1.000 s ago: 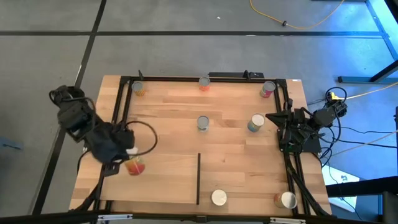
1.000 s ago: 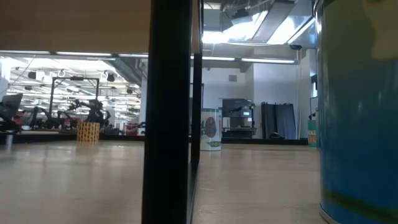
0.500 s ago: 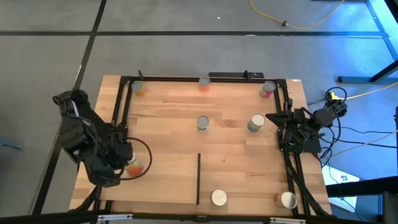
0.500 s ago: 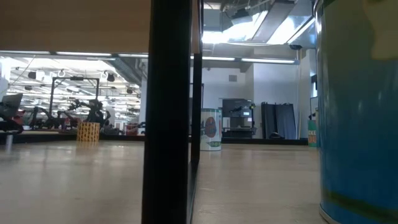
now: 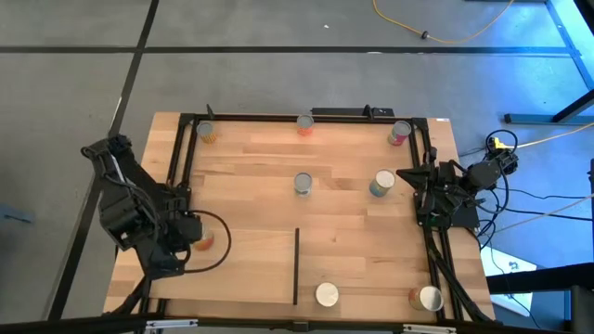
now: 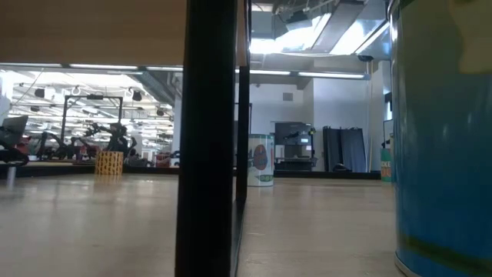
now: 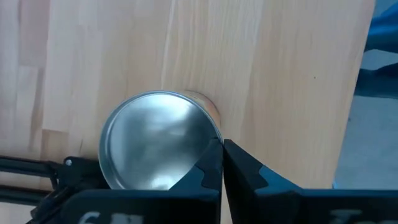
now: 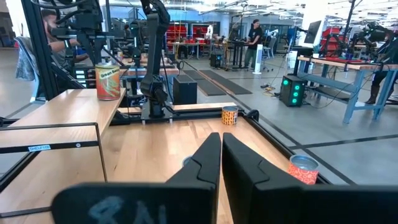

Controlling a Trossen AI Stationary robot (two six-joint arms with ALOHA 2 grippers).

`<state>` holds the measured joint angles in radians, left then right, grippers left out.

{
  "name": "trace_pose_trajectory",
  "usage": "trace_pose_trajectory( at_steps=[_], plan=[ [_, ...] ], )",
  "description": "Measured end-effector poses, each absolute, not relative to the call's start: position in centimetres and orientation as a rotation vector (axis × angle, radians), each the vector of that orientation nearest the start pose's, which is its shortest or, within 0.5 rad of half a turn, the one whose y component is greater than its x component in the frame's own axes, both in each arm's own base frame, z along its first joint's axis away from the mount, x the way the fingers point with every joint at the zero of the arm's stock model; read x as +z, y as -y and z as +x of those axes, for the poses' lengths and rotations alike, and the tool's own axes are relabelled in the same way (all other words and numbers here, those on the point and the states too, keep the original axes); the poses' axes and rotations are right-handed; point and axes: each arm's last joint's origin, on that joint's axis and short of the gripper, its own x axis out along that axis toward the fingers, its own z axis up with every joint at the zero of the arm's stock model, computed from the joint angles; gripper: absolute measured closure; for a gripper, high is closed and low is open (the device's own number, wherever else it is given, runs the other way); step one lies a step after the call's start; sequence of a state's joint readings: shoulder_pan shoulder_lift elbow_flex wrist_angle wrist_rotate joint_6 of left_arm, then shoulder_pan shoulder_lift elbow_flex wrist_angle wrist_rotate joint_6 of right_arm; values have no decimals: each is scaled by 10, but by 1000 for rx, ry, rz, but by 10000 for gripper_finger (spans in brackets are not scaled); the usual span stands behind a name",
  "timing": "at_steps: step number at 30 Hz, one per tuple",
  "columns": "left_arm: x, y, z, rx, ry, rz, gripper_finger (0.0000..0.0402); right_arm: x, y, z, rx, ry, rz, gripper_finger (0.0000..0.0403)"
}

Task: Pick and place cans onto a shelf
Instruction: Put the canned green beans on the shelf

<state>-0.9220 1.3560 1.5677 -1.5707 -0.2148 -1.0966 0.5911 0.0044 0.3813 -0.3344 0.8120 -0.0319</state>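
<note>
An orange-red can [image 5: 201,241] with a silver top [image 7: 158,149] stands upright on the wood near the table's left edge. My left gripper [image 7: 222,155] is shut and hangs over the can, its tips at the edge of the can's top. It hides most of the can in the high view [image 5: 186,234]. My right gripper [image 8: 221,152] is shut and waits at the table's right edge [image 5: 419,181]. The shelf's black bar [image 5: 296,266] shows near the front. In the low view the bar [image 6: 207,138] stands under the light-wood shelf panel [image 6: 92,31]. My left gripper's shut fingertips [image 7: 214,152] point down at the rim of the can's silver top [image 7: 208,134], on one side of it. I cannot tell whether they touch the rim. The can stands upright on the wood.
Three cans stand along the far rail [image 5: 206,132] [image 5: 304,124] [image 5: 400,133], two mid-table [image 5: 303,184] [image 5: 381,184], and two at the near edge [image 5: 326,295] [image 5: 428,298]. A black frame [image 5: 176,176] runs around the table. A large can [image 6: 442,138] fills the low view's right side.
My left arm has swung toward the table's near edge and turned. Its gripper has come over the orange-red can and now covers more of it. The can has shifted a little toward the table's far side.
</note>
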Motion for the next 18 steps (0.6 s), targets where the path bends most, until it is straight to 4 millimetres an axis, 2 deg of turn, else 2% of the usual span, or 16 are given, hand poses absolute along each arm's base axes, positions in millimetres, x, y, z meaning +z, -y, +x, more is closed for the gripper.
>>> trace_pose_trajectory(
  at_steps=[18],
  plan=[
    [377, 165, 131, 122, -1321, -285, 374, 254, -10, 53, -221, 29, -6, 383]
  ],
)
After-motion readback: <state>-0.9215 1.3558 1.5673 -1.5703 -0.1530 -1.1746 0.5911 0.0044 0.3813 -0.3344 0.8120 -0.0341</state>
